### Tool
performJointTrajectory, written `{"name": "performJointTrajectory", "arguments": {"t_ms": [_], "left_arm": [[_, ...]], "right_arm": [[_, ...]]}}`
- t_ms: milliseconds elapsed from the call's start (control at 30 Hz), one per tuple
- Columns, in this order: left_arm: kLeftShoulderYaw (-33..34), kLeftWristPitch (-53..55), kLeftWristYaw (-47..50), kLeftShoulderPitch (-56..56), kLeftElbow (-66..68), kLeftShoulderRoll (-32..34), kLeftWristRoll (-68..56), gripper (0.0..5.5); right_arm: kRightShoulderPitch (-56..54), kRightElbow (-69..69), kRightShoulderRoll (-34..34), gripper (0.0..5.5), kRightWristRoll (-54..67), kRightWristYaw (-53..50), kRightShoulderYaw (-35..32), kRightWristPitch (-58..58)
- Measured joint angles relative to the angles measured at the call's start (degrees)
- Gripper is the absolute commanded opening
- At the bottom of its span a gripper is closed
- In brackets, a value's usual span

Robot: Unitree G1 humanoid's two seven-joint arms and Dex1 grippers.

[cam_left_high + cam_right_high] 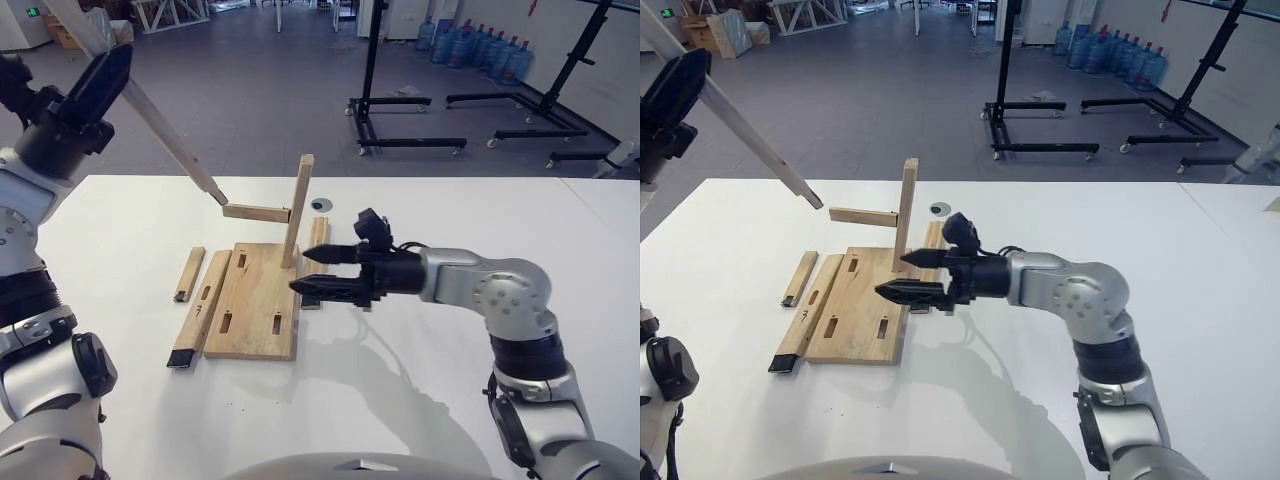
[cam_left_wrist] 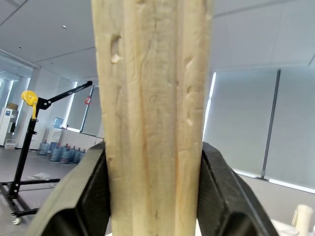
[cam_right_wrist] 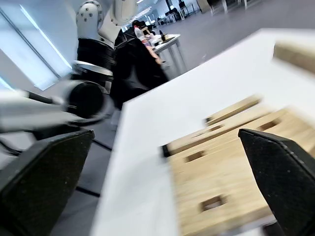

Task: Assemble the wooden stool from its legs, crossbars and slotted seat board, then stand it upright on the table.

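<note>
The left jaws are pinching a long leg (image 1: 170, 140). In the left wrist view the wood is sitting tight between the two black fingers (image 2: 221, 196). These jaws are hanging high at the far left. From them the long leg is slanting down toward the counter (image 1: 480, 210). Its dark lower tip is hovering just beside the free end of a crossbar (image 1: 255, 212), and I cannot tell if they are touching.

The right jaws are standing spread and holding nothing. They are pointing to the robot's left, well above the counter by the right edge of the board (image 1: 250, 310). In the eye views the upper finger shows near the base of the upright leg (image 1: 298, 205).

The board is lying flat on the counter with its slots facing up. The upright leg is standing at the board's far right corner. The crossbar is sticking out from it sideways, to the left, above the counter.

Another leg (image 1: 205, 300) is lying flat along the board's left edge. A short bar (image 1: 189, 272) is lying just beside it, farther left. One more piece (image 1: 319, 232) is lying at the board's right side, behind the right jaws.
</note>
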Motion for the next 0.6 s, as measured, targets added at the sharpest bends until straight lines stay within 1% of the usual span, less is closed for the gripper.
{"name": "performJointTrajectory", "arguments": {"t_ms": [33, 167, 267, 300, 400, 500, 600], "left_arm": [[0.44, 0.23, 0.15, -0.22, 0.77, -0.11, -0.63, 2.01], [2.00, 1.24, 1.41, -0.70, 3.37, -1.87, -2.11, 2.01], [2.35, 1.48, 2.07, -0.22, 3.23, -3.03, -2.54, 2.01], [2.54, 1.50, 2.13, 0.25, 3.10, -3.44, -2.81, 2.01], [3.02, 1.54, 2.70, 1.57, 1.65, -4.81, -3.27, 2.01], [3.06, 1.48, 3.38, 2.97, -0.78, -6.07, -3.87, 2.01], [3.16, 1.45, 4.61, 5.07, -2.92, -7.09, -4.01, 2.01]], "right_arm": [[0.00, 0.01, -0.08, 5.40, -3.67, 0.18, 2.30, -3.96], [-0.30, 5.95, 0.43, 5.40, -28.86, 0.91, 18.93, -28.76], [-2.85, 10.17, 2.14, 5.40, -38.24, 5.53, 28.58, -36.79], [-4.11, 11.69, 2.68, 5.40, -40.42, 7.01, 30.82, -38.45], [-8.33, 20.12, 5.26, 5.40, -48.64, 8.66, 36.06, -42.30], [-11.91, 27.19, 9.09, 5.40, -53.58, 8.27, 37.05, -42.74], [-13.22, 31.07, 11.40, 5.40, -56.47, 8.17, 37.02, -42.77]]}}
